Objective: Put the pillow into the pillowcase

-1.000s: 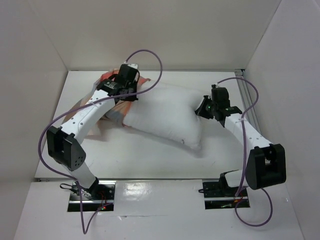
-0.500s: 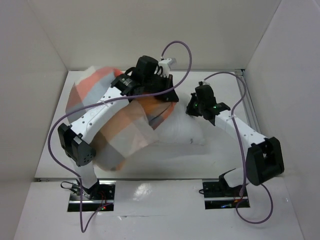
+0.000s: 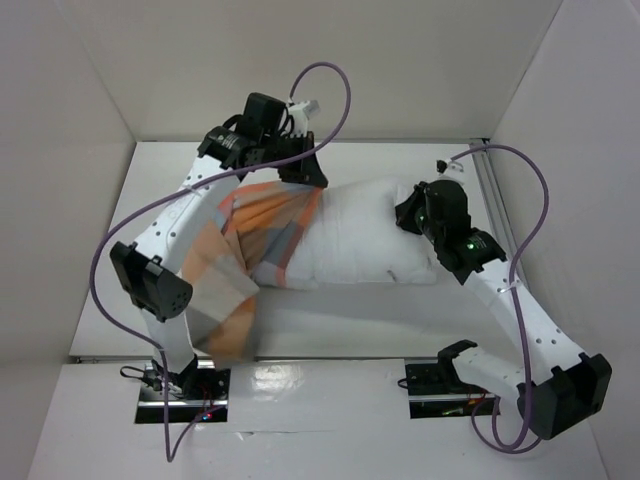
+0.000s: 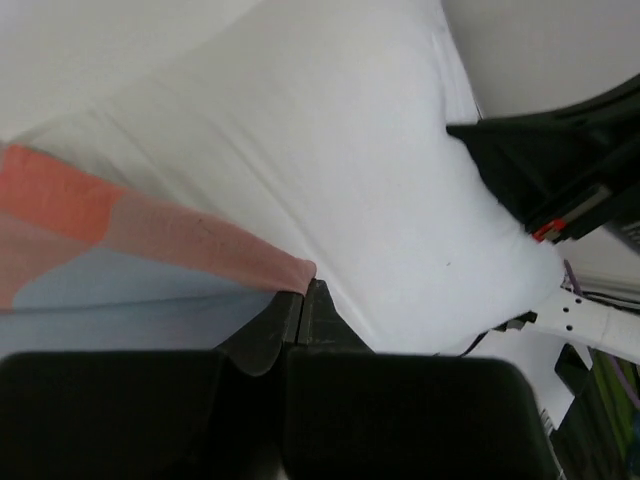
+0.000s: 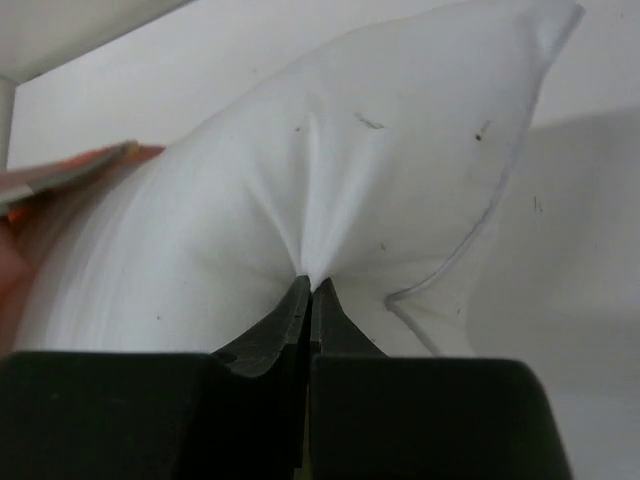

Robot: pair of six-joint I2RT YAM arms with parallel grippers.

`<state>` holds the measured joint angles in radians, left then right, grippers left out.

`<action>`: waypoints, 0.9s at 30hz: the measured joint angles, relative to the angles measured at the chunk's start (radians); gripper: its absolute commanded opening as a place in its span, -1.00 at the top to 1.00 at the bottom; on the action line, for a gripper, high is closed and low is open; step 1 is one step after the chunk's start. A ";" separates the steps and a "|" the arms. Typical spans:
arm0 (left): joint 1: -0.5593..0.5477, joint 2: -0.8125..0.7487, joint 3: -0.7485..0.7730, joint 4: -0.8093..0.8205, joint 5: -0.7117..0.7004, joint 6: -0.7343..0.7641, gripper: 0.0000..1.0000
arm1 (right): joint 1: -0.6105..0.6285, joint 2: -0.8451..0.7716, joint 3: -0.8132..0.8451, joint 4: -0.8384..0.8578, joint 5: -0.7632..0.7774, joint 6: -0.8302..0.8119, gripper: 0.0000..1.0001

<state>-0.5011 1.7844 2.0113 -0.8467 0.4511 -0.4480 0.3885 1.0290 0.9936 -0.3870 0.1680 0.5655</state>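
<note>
Plump white pillow (image 3: 375, 235) is held up over the middle of the bench (image 3: 335, 318), one end draped by the thin checked pillowcase (image 3: 262, 225). Closed left claw (image 4: 302, 292) pinches its soft hem; right claw (image 5: 309, 288) nips puckered pillow fabric.

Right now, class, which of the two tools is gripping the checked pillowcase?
The left tool: it is shut on the orange edge of the pillowcase, whereas the right tool pinches the plain white pillow.
</note>
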 measured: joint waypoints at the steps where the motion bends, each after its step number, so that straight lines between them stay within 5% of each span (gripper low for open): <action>1: -0.001 0.035 0.045 0.000 -0.001 0.000 1.00 | 0.000 0.003 -0.010 -0.002 0.005 0.006 1.00; 7: 0.001 0.107 0.134 0.040 -0.047 0.011 0.95 | 0.001 0.069 -0.039 0.040 0.031 0.047 1.00; 10: 0.003 0.106 0.050 0.076 -0.099 0.046 0.31 | 0.002 0.166 -0.046 0.089 0.046 0.052 0.97; 12: 0.007 0.114 0.008 0.060 -0.136 0.063 0.05 | 0.002 0.248 -0.045 0.102 0.053 0.050 0.50; 13: 0.009 0.115 -0.013 0.053 -0.166 0.069 -0.14 | 0.001 0.279 -0.042 0.101 0.052 0.047 0.11; 14: 0.009 0.111 -0.034 0.051 -0.197 0.076 -0.24 | 0.000 0.307 -0.034 0.095 0.047 0.037 -0.54; 16: 0.006 0.071 -0.094 0.064 -0.289 0.081 -0.33 | -0.002 0.326 -0.007 0.076 0.040 0.010 -0.84; 18: 0.003 -0.031 -0.219 0.097 -0.416 0.074 -0.70 | -0.003 0.317 0.034 0.056 0.031 -0.017 -1.00; 22: 0.002 -0.351 -0.499 0.203 -0.640 0.027 -0.74 | 0.000 0.243 0.080 0.037 0.021 -0.044 -1.00; 27: 0.001 -0.727 -0.873 0.353 -0.816 -0.100 -0.41 | 0.000 0.123 0.082 -0.023 0.016 -0.053 -1.00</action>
<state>-0.4999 1.0569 1.1381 -0.4934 -0.3653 -0.5484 0.3882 1.1522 1.0760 -0.4095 0.1837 0.5121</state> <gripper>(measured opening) 0.761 0.999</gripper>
